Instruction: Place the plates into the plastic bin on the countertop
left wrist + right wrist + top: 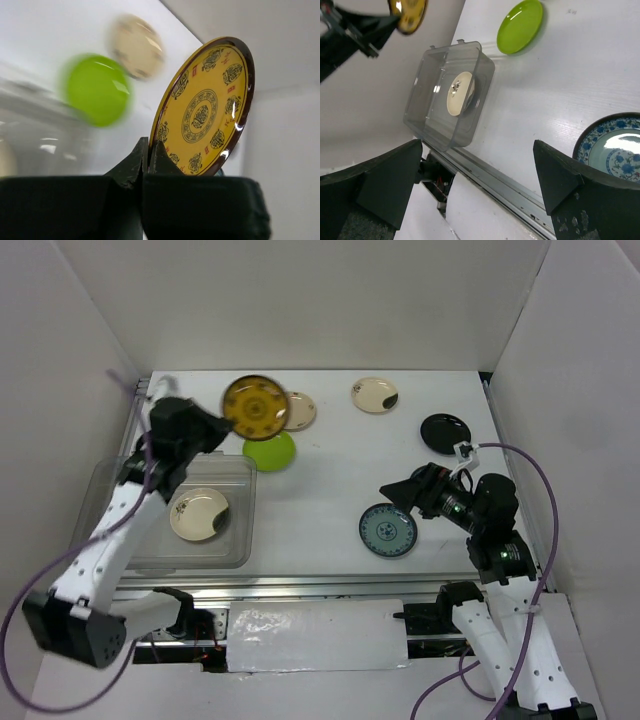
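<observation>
Plastic bin (236, 546): sitting near left on countertop (330, 480).
In bin: single plate (198, 514) lying flat.
Behind bin: nearer plate (270, 453), farther plate (304, 412) lying close; upper plate (256, 407) hanging over them.
Far centre: lone plate (374, 395) lying apart.
Right: rear plate (446, 431) lying behind front plate (388, 530).

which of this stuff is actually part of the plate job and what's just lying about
Job: gold plate in the left pincer; cream plate in the plastic bin; lime green plate, black plate, blue patterned plate and two more cream plates on the countertop.
Lying about: purple cables, metal rail, white walls.
</observation>
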Tool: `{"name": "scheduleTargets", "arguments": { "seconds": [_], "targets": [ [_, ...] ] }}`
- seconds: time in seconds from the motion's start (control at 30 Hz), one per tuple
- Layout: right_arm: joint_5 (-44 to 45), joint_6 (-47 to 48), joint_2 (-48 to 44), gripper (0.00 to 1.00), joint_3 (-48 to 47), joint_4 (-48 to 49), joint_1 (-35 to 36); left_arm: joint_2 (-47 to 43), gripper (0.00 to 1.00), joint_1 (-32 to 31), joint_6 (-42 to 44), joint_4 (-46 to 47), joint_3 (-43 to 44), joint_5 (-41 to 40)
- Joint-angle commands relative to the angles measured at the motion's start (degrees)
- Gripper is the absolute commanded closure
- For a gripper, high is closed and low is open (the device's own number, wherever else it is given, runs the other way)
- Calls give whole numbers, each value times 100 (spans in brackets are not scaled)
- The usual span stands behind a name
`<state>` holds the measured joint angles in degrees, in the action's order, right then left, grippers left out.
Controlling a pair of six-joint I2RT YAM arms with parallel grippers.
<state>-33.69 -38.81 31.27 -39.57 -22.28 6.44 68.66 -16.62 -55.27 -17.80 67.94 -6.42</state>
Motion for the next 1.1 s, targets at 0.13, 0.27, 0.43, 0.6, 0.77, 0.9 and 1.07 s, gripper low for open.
{"name": "scheduleTargets", "arguments": {
  "seconds": [0.13, 0.27, 0.43, 0.6, 0.77, 0.9, 1.07],
  "targets": [
    [-32, -118, 178, 0, 46, 629, 156, -1898, 100, 2221, -406, -1875, -1731, -861],
    [11, -136, 187, 0, 28, 620, 244, -2366, 100, 2856, -310, -2192, -2038, -853],
    [100, -136, 143, 0, 11, 567, 314, -2156, 100, 3156, -125, -2175, -2434, -466],
    [170, -118, 134, 0, -33, 506, 349, -2085, 100, 3148, -46, -1753, -2883, -177],
    [179, -110, 143, 0, -86, 479, 358, -1777, 91, 3025, -55, -1604, -2997, -255],
    [196, -48, 152, 0, -182, 409, 367, -2022, 1, 2946, -37, -1682, -2963, -220],
    [275, 75, 143, 0, -402, 198, 367, -2602, 1, 2298, 357, -2156, -2067, -492]
  ]
}}
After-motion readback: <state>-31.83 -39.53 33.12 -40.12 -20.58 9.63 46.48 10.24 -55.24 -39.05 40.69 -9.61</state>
